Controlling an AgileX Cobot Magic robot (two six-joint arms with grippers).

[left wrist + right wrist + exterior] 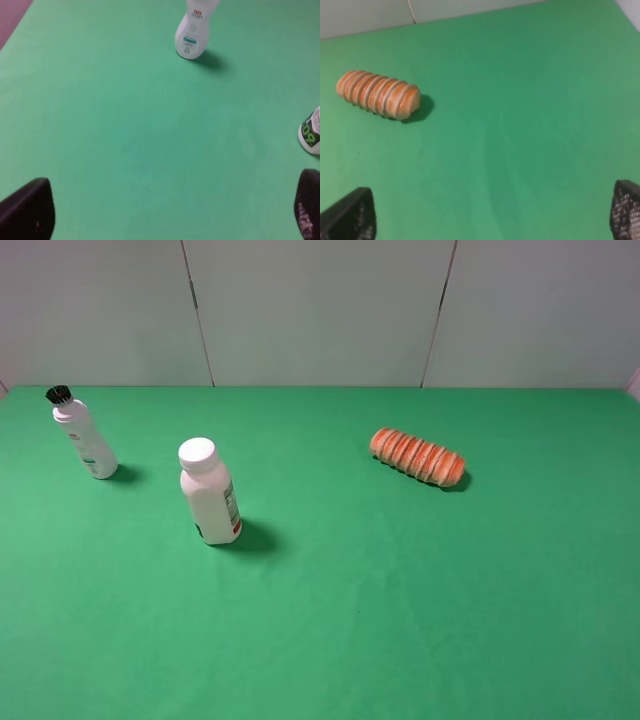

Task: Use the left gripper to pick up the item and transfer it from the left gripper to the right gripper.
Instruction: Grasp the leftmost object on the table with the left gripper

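The item (85, 435), a slim white bottle with a small black cap, stands on its base at the upper left of the exterior high frame, near the far edge of the green table (400, 620). Nothing touches it. In the left wrist view the same bottle (192, 35) shows its lower body and small teal and pink label print, with its shadow just beside it on the cloth.

There are two white bottles in all. The second is the stouter bottle (210, 495) with a wide white cap, standing left of centre in the exterior high frame, lower and to the right of the item and well apart from it. Only a corner of it (311, 132) shows in the left wrist view.

There is one bread roll (417, 457), orange and ridged, lying on its side right of centre in the exterior high frame, well apart from both bottles. That makes three things on the table, none touching another.

The left gripper (167, 212) has two dark fingers (27, 210) spread wide, with only bare cloth between them; it holds nothing and is well short of the item. The right gripper (490, 212) likewise has two fingers (350, 215) set wide apart over bare cloth, with the roll (377, 94) lying ahead of it.

A pale panelled wall (320, 310) fills the top of the exterior high frame.
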